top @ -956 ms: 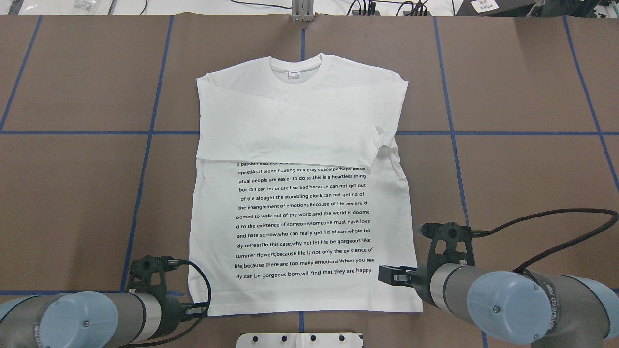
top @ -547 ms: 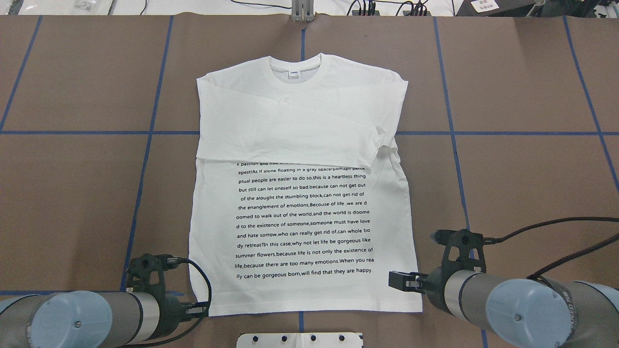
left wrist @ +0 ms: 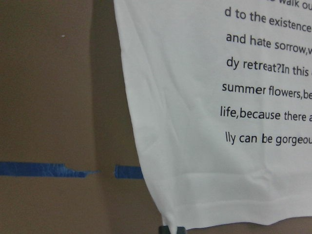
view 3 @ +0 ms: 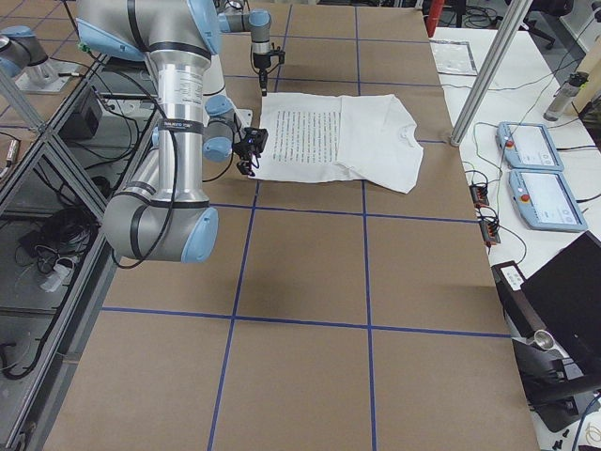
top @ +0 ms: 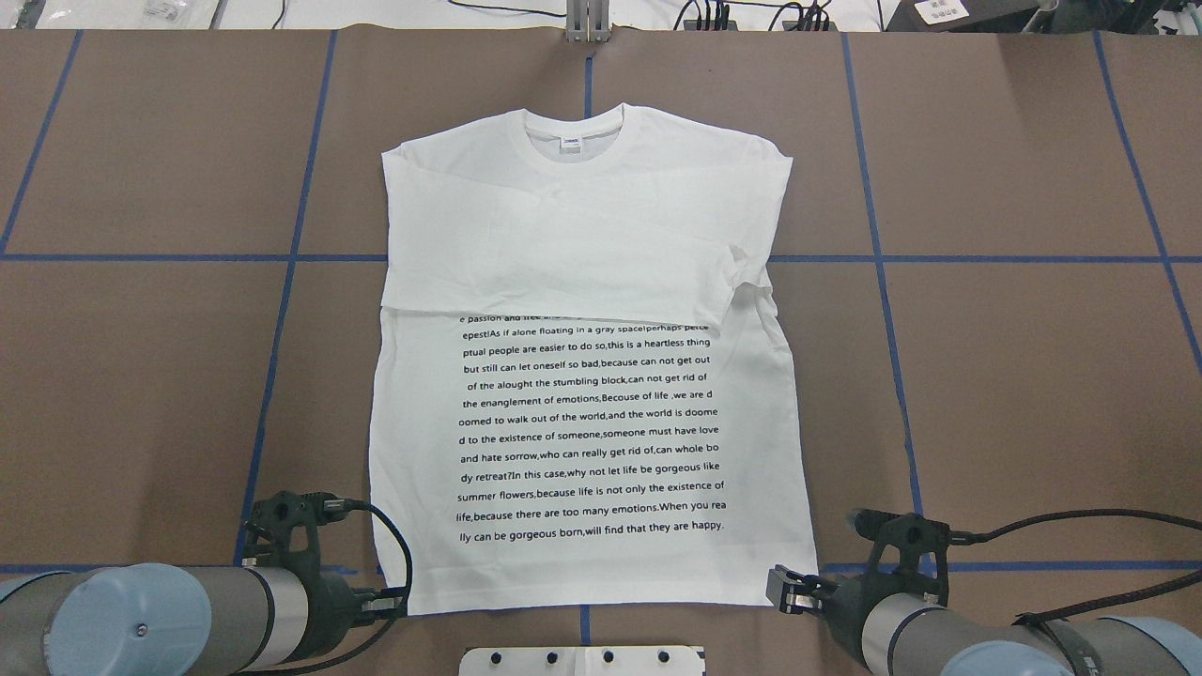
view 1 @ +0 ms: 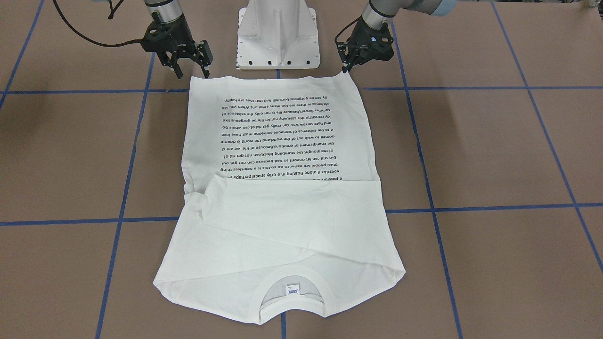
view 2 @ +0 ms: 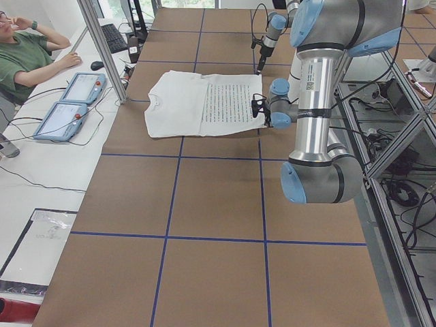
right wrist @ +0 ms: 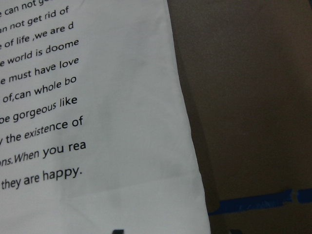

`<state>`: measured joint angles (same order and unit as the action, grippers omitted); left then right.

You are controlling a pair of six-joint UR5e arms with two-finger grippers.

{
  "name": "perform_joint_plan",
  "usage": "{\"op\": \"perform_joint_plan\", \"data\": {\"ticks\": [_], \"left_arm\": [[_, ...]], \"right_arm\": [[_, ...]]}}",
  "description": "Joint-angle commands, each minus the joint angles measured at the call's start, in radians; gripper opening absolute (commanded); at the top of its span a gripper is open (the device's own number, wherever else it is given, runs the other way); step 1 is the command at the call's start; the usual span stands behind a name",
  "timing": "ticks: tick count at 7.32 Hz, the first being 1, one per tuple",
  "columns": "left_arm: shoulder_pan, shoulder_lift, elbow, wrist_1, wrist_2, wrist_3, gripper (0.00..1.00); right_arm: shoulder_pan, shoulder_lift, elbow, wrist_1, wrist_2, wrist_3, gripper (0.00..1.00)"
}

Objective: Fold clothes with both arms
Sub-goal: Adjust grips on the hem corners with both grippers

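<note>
The white T-shirt (top: 582, 235) lies flat on the brown table, printed text up, neck label at the far end and its sleeves folded across the chest. In the front-facing view it is the T-shirt (view 1: 282, 212) seen upside down. My left gripper (top: 399, 601) sits at the near left hem corner, its fingers pinched together on the cloth; the left gripper (view 1: 346, 70) comes to a point there. My right gripper (top: 778, 587) stands open at the near right hem corner, and the right gripper (view 1: 193, 71) shows spread fingers straddling the shirt's edge.
The white pedestal base (view 1: 278, 33) stands just behind the hem between the arms. Blue tape lines (top: 282, 310) grid the brown table cover. A seated person (view 2: 27, 54) and control tablets (view 2: 82, 85) are beyond the table's far side.
My right gripper has moved back toward the robot along the shirt's right edge, down to the hem corner. The left gripper and the shirt have stayed put.
</note>
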<state>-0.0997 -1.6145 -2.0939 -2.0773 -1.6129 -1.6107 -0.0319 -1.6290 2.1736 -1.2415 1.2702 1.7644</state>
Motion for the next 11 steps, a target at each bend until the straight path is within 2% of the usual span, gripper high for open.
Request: {"op": "perform_joint_plan", "data": {"ticks": [1,5,7,8,9,10,11], "left_arm": [[0.000,-0.002,0.000,0.000,0.001,0.000,0.00],[0.000,-0.002,-0.001,0.000,0.001,-0.002,0.00],[0.000,-0.004,-0.001,0.000,-0.001,0.000,0.00],[0.000,-0.004,-0.001,0.000,0.001,0.000,0.00],[0.000,-0.004,-0.001,0.000,0.001,0.000,0.00],[0.000,-0.004,-0.001,-0.001,0.001,0.000,0.00],[0.000,-0.004,-0.001,0.000,0.001,0.000,0.00]], "right_arm": [[-0.006,0.015,-0.023,-0.007,-0.009,0.109,0.56],[-0.005,0.017,-0.041,-0.009,-0.008,0.121,0.64],[-0.006,0.017,-0.046,-0.009,-0.009,0.121,0.65],[-0.006,0.017,-0.046,-0.009,-0.009,0.121,0.57],[-0.006,0.017,-0.044,-0.009,-0.009,0.121,0.41],[-0.008,0.017,-0.044,-0.009,-0.008,0.121,0.20],[-0.008,0.017,-0.043,-0.009,-0.006,0.121,0.12]]}}
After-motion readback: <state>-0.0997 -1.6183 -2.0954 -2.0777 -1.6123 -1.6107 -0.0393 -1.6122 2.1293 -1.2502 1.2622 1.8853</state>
